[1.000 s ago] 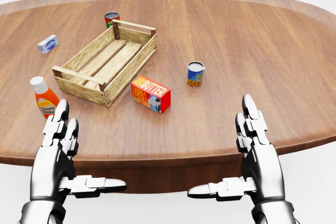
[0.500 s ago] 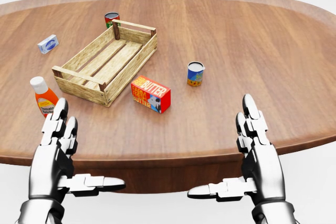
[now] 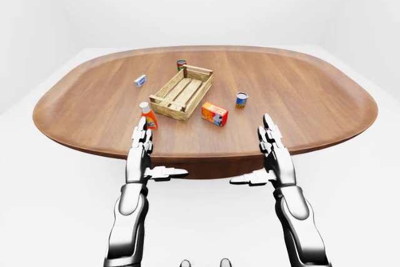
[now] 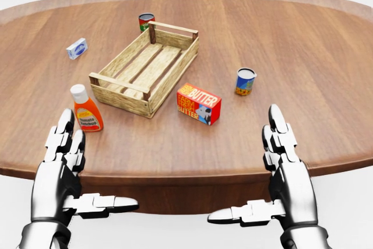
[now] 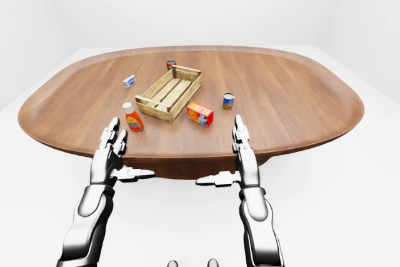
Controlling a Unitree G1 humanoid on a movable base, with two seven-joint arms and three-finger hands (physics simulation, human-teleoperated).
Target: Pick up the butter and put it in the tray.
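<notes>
- Whole head view shifted rightward against half a second ago: camera moved, things themselves lying as before relative to one another on the counter [image 4: 280,39].
- Butter [image 4: 199,104] now nearer the view's middle, flat on the counter, just right of the tray's [image 4: 119,91] near corner, apart from it.
- Ketchup bottle [image 4: 86,108], earlier partly behind the left fingers, now fully clear and upright, left of the tray's near end.
- Tray wooden, slatted, angled from lower left to upper right in the head view; nothing inside, bare slats showing.
- Red-and-green can [image 4: 145,22] standing just beyond the tray's far corner, outside it.
- Blue-and-yellow can [image 4: 245,81] upright, right of the butter, well apart from the tray.
- Small white-and-blue box [image 4: 76,48] lying left of the tray, apart.
- Left robot hand [image 4: 64,173] spread wide, fingers up, thumb pointing inward, holding nothing, at the counter's near edge.
- Right robot hand [image 4: 280,173] likewise spread wide and empty, thumb turned inward, below and right of the butter, well apart from it.
</notes>
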